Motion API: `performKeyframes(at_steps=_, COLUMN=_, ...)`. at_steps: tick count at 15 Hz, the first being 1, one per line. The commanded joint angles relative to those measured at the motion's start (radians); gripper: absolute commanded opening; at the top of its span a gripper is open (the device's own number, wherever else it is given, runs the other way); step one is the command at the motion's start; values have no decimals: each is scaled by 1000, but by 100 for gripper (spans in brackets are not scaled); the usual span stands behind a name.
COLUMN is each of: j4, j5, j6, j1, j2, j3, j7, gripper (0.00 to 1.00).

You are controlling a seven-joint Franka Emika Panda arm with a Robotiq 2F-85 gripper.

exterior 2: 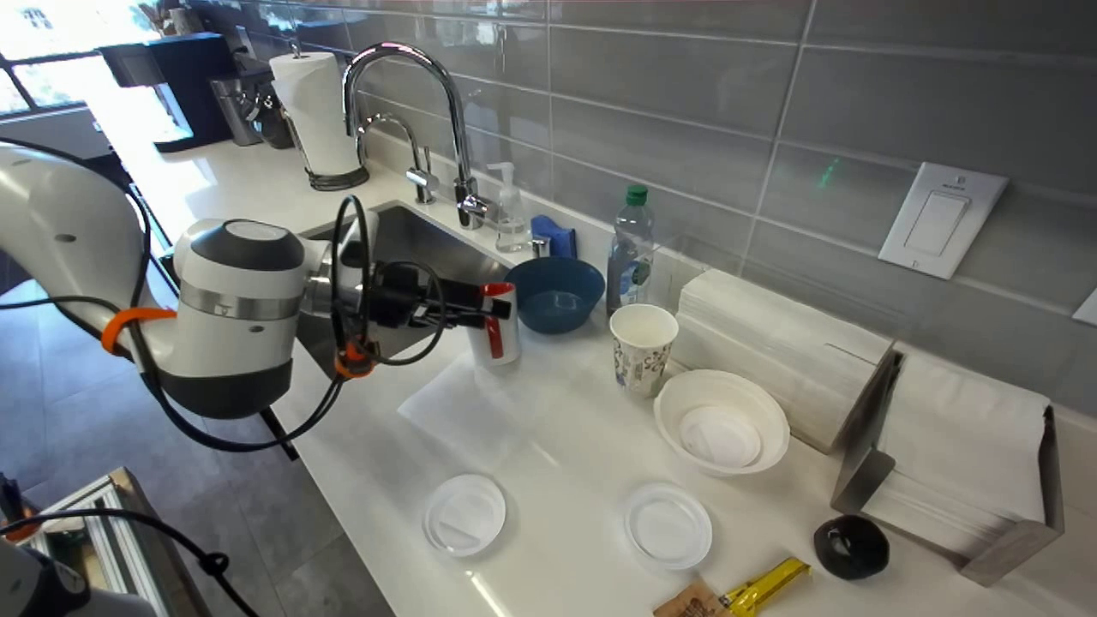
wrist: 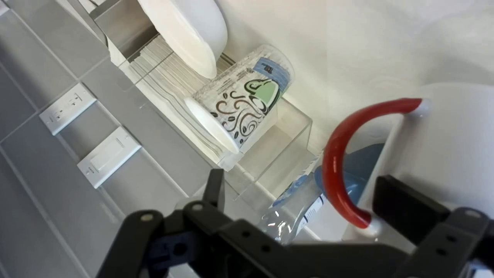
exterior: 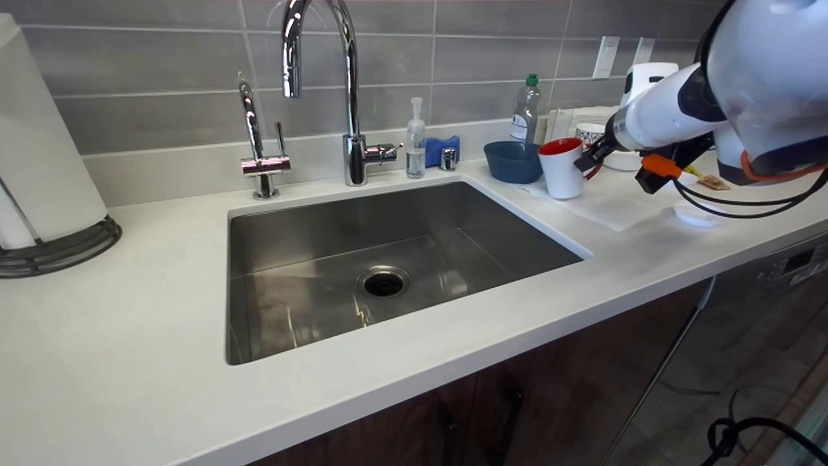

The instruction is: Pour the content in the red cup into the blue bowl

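At the left of an exterior view, the paper roll [exterior 2: 319,111] and the tap [exterior 2: 467,201] stand by the sink [exterior 2: 420,240], probably because they serve for washing. Next comes the tool [wrist: 301,184]: in the wrist view its two fingers stand wide apart, and I see nothing squeezed between them. One finger lies in front of the side of the red cup [exterior 2: 500,339], close to the handle; whether it passes inside the loop, I cannot tell. This cup is white outside; only its inside and handle are red. It leans a little towards the blue bowl [exterior 2: 555,298], just beside it, so I judge that they are put near for a short pour. The content is hidden, and whether the cup's base touches the counter [exterior 2: 591,446] is not clear.

Further right is the soap bottle [exterior 2: 630,257], with a label too small for reading. The paper cup [exterior 2: 641,356] carries drawn swirls, coffee beans and a blue band whose characters I cannot read surely. The white bowl [exterior 2: 763,420] stands apart, probably because this task does not need it. On the light switch [exterior 2: 943,220], a tiny mark is also not readable.
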Motion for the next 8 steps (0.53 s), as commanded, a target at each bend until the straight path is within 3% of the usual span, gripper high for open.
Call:
performKeyframes(at_steps=1, j4=0, j5=-83, j6=56, j1=-44, j2=42, j3=-8, j7=23, gripper=100)
performKeyframes(at_steps=8, j4=-1, j5=-190, j6=117, j1=-99, j2=67, j3=-30, j7=63, gripper=100)
